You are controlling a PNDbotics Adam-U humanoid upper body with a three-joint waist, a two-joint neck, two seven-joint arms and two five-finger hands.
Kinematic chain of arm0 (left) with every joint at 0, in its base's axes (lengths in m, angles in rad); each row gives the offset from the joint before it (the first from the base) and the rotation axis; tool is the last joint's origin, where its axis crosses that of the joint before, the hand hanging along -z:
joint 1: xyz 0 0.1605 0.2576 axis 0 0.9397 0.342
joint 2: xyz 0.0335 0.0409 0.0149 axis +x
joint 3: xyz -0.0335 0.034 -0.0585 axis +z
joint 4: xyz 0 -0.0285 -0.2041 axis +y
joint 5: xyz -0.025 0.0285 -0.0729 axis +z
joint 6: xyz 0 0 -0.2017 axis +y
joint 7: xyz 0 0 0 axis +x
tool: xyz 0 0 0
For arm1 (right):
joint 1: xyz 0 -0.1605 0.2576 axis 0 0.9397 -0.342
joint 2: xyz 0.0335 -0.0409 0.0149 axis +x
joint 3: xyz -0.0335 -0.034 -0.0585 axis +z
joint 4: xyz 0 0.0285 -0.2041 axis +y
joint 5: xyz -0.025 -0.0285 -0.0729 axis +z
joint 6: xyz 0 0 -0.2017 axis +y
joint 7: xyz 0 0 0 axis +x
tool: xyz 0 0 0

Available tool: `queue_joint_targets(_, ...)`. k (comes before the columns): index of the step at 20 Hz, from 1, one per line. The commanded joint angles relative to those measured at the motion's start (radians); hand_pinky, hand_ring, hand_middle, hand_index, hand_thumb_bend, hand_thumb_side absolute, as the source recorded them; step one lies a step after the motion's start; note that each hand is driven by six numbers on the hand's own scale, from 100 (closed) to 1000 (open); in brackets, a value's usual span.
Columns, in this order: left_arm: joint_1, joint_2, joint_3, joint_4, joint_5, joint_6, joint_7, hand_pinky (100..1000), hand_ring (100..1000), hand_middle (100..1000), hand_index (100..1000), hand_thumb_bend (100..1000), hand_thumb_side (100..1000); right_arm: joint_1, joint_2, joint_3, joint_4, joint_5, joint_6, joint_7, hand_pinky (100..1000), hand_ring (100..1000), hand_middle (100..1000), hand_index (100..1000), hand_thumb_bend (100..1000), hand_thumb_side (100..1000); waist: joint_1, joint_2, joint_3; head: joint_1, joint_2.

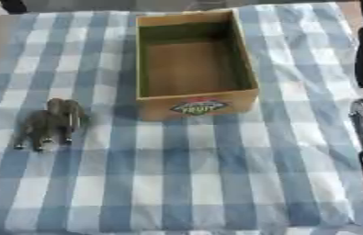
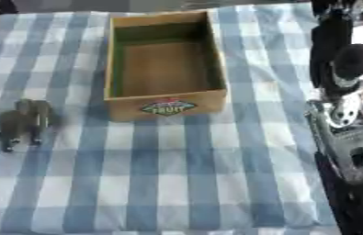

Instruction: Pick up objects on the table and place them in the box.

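the one object left on the cloth is a small grey-brown animal figure [image 1: 49, 124], lying at the middle left of the frame on the blue-and-white checked tablecloth [image 1: 192, 183]. its long axis runs on a slant, from upper right down to lower left, with the paler end toward the upper right. the cardboard box [image 1: 198, 106] stands open and looks empty at the upper centre, up and to the right of the figure, apart from it with a strip of cloth between them.

the right arm [image 2: 347, 133] runs down the right edge of the frame, black and silver, well apart from the figure and on the far side of the box. its hand cannot be made out, so i cannot tell how its fingers stand or whether anything is held. the left hand shows in neither view.

the figure lies on the left side of the table, so the left arm looks the nearer one for the pick; from the right arm it lies straight across to the left.
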Motion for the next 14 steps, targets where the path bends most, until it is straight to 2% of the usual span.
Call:
queue_joint_targets(1, -0.041, 0.112, -0.049, 0.048, -0.046, -0.001, -0.045, 806, 833, 811, 917, 833, 396, -0.016, -0.024, 0.003, -0.009, -0.006, -0.001, 0.006, 892, 938, 628, 872, 950, 957, 0.000, -0.020, -0.007, 0.007, -0.020)
queue_joint_targets(6, -0.098, 0.116, -0.134, 0.158, -0.122, -0.027, -0.121, 838, 857, 828, 955, 847, 329, -0.019, -0.023, 0.008, -0.009, -0.013, -0.001, 0.013, 892, 938, 628, 872, 948, 964, -0.001, -0.020, -0.020, 0.015, -0.026)
queue_joint_targets(8, -0.131, 0.099, -0.165, 0.206, -0.151, -0.031, -0.151, 841, 862, 834, 988, 843, 328, -0.019, -0.024, 0.009, -0.009, -0.015, -0.001, 0.015, 893, 939, 627, 872, 946, 970, -0.001, -0.020, -0.022, 0.016, -0.026)
queue_joint_targets(14, -0.241, 0.021, -0.232, 0.336, -0.238, -0.072, -0.237, 851, 878, 852, 991, 839, 330, -0.016, -0.025, 0.011, -0.009, -0.017, 0.001, 0.016, 893, 939, 626, 870, 944, 975, -0.003, -0.021, -0.020, 0.013, -0.024)
